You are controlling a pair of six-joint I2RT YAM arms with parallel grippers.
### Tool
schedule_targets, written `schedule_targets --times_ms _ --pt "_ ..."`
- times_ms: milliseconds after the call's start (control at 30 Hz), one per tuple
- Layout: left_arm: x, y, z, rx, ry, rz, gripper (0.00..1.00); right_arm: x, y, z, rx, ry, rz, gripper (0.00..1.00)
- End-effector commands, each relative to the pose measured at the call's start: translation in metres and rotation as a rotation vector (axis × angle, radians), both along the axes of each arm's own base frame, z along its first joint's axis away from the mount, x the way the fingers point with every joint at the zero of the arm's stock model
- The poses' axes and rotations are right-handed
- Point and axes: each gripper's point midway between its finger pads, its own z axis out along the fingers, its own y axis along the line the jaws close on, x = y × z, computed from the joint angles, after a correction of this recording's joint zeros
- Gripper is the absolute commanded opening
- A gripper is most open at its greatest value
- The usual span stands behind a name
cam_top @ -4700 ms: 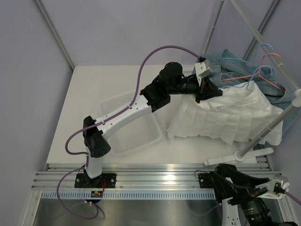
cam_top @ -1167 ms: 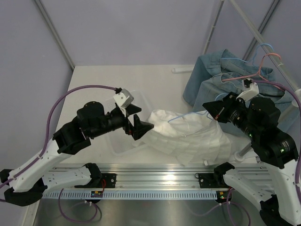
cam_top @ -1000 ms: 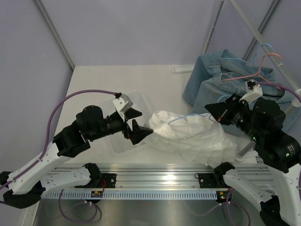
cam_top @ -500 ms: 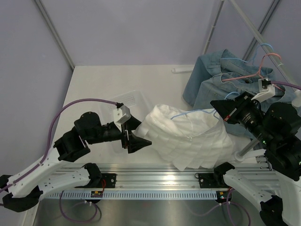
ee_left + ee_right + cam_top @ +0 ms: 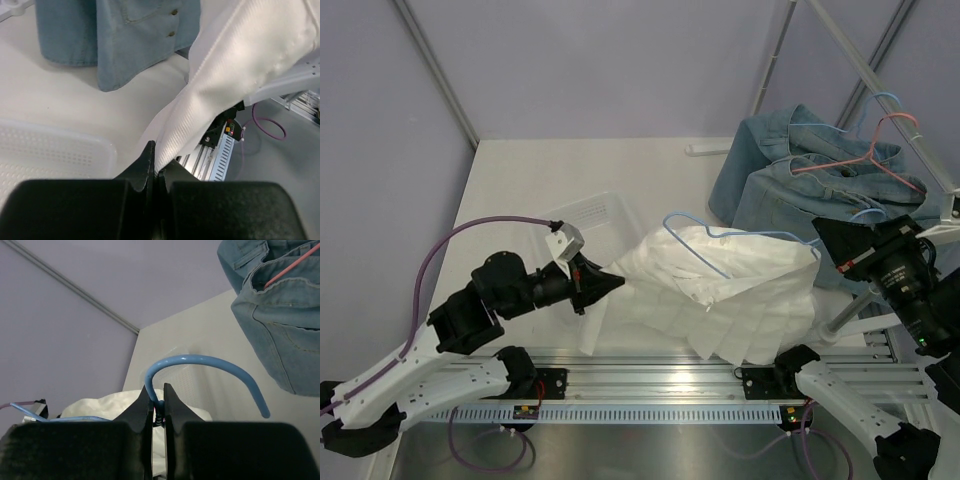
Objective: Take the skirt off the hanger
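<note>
The left gripper (image 5: 156,167), wide a second ago, has pinched the skirt (image 5: 240,65) hem; the right gripper (image 5: 157,397) clamps the hanger (image 5: 200,359) neck; pulling apart looks ready to begin.

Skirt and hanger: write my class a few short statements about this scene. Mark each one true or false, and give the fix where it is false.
1. The left claw is shut on an edge of the white skirt. True.
2. The right claw is open and holds nothing. False: it is shut on the blue hanger, just below the hook.
3. The blue hanger's hook sits on the rail. False: the hook is free in the air, and the right claw holds the hanger up over the table.
4. The denim garments are at the far right of the table, beyond the white skirt. True.
</note>
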Motion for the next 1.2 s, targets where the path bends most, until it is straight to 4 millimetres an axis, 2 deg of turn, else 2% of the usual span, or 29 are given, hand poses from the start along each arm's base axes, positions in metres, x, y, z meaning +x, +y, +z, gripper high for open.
schedule_targets --times_ms 0,67,133,233,267,300,333,400,533,600,633,700,733,767,833,867,933,967,1033,1067,1100,1167 --pt "0.018 0.019 0.007 -0.054 0.006 0.162 0.00 -0.009 -0.033 0.023 0.068 -0.081 -0.152 0.00" --pt "0.012 0.016 0.007 -0.066 0.011 0.126 0.00 -0.011 -0.040 0.027 0.103 -0.096 -0.187 0.00" --pt "0.014 0.014 0.004 -0.049 0.028 0.127 0.00 -0.010 -0.038 0.034 0.156 -0.128 -0.183 0.00" --pt "0.020 0.014 0.009 -0.026 0.036 0.160 0.00 -0.008 -0.020 0.052 0.317 -0.179 -0.101 0.00" --pt "0.023 0.010 0.005 0.007 0.041 0.160 0.00 -0.010 -0.008 0.060 0.391 -0.177 -0.037 0.00" --pt "0.025 0.009 0.013 0.002 0.031 0.158 0.00 -0.006 0.001 0.061 0.427 -0.171 0.000 0.00" --pt "0.023 0.004 0.015 0.011 0.027 0.131 0.00 -0.006 0.016 0.077 0.506 -0.187 0.080 0.00" --pt "0.024 -0.008 0.016 0.021 0.034 0.099 0.00 0.000 0.031 0.090 0.584 -0.204 0.155 0.00" --pt "0.020 -0.030 0.020 -0.001 0.055 0.011 0.00 0.013 0.055 0.102 0.681 -0.168 0.257 0.00" --pt "0.026 -0.034 0.019 0.010 0.067 0.029 0.00 0.011 0.057 0.113 0.697 -0.180 0.281 0.00" --pt "0.030 -0.032 0.032 -0.001 0.053 0.055 0.00 0.013 0.057 0.114 0.689 -0.175 0.276 0.00" --pt "0.048 -0.021 0.032 0.064 0.035 0.165 0.00 0.003 0.050 0.124 0.647 -0.211 0.263 0.00" --pt "0.055 -0.015 0.040 0.076 0.013 0.208 0.00 -0.002 0.046 0.128 0.631 -0.229 0.250 0.00" --pt "0.068 0.003 0.065 0.084 -0.046 0.313 0.00 -0.004 0.041 0.130 0.595 -0.254 0.234 0.00" --pt "0.082 0.019 0.090 0.089 -0.107 0.405 0.00 -0.017 0.032 0.135 0.559 -0.268 0.213 0.00" --pt "0.087 0.036 0.122 0.065 -0.173 0.475 0.00 -0.018 0.029 0.134 0.531 -0.276 0.198 0.00" --pt "0.101 0.050 0.145 0.074 -0.233 0.561 0.00 -0.027 0.023 0.131 0.497 -0.276 0.186 0.00" --pt "0.103 0.062 0.170 0.041 -0.263 0.604 0.00 -0.029 0.022 0.130 0.489 -0.275 0.186 0.00" --pt "0.113 0.072 0.187 0.052 -0.303 0.663 0.00 -0.035 0.014 0.125 0.478 -0.276 0.155 0.00" --pt "0.129 0.076 0.184 0.093 -0.290 0.728 0.00 -0.035 0.011 0.122 0.461 -0.278 0.142 0.00" --pt "0.131 0.086 0.204 0.078 -0.322 0.758 0.00 -0.038 0.009 0.119 0.447 -0.270 0.134 0.00" --pt "0.143 0.092 0.212 0.103 -0.350 0.784 0.00 -0.042 0.004 0.116 0.408 -0.274 0.117 0.00"
